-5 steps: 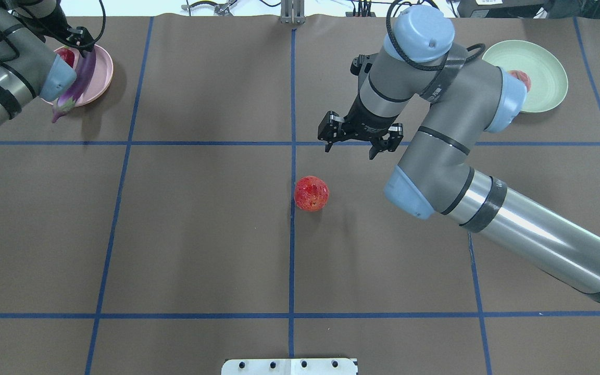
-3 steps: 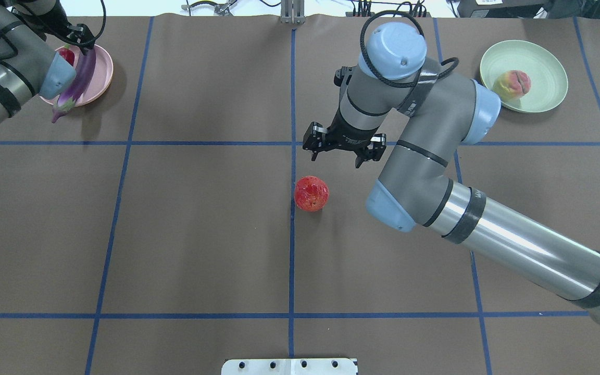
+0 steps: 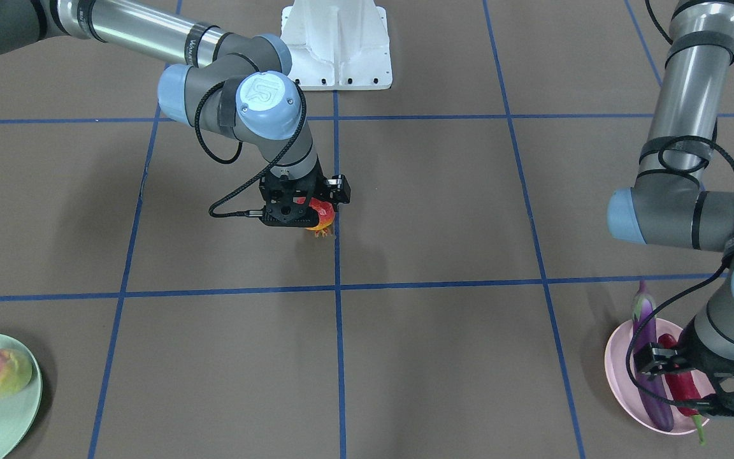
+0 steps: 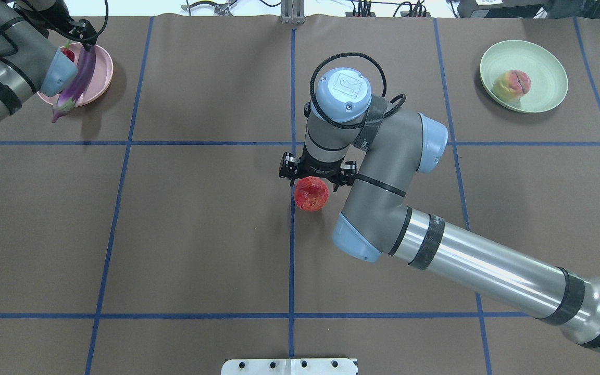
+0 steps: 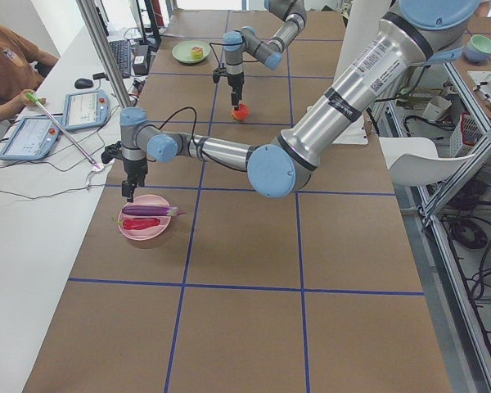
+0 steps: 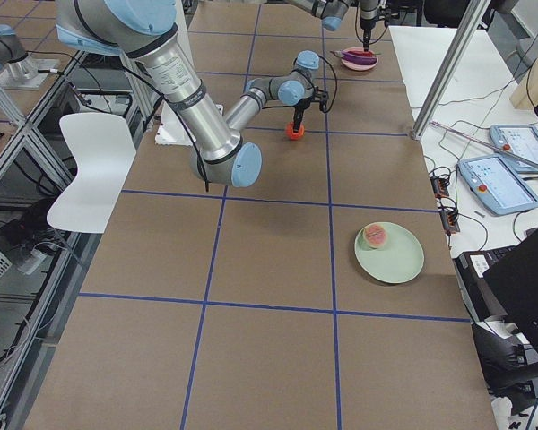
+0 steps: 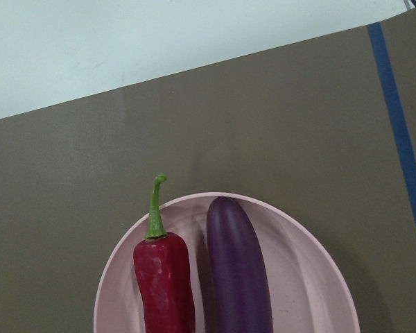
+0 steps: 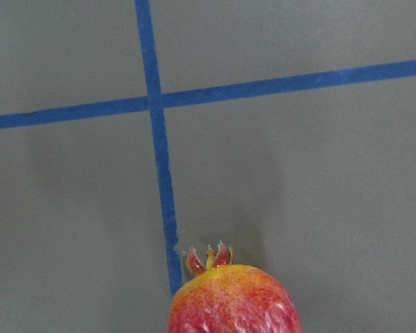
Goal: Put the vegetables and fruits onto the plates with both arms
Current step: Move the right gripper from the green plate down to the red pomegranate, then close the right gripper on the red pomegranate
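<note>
The red-orange fruit (image 4: 311, 194) lies on the table (image 4: 201, 234) beside a blue tape line (image 4: 291, 250). The right gripper (image 4: 314, 181) hangs just over it, jaws spread wide; contact unclear. The eggplant (image 4: 78, 78) and chili (image 7: 165, 277) rest on the pink plate (image 4: 103, 67) beneath the left gripper (image 5: 128, 190), which is wide open.

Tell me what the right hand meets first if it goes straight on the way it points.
The red-orange fruit: the right hand points down, open, with the fruit seemingly directly below it. The gap between them is unclear.
</note>
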Robot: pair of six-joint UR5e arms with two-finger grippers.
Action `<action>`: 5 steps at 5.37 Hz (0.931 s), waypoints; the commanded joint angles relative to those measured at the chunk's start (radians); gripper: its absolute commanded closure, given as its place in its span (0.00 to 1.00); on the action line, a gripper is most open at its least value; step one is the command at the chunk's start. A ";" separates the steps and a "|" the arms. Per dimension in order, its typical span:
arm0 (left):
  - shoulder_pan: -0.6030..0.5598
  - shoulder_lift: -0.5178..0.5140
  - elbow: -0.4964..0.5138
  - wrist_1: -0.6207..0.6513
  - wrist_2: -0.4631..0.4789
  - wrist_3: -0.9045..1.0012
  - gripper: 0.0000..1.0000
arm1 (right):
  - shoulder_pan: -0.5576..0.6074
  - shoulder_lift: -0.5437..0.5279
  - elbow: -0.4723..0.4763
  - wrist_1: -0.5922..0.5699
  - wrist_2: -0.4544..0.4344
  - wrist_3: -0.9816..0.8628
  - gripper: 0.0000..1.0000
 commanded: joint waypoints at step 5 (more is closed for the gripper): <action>0.001 0.006 -0.002 -0.002 0.000 0.000 0.00 | -0.036 0.001 -0.027 0.012 -0.061 -0.001 0.26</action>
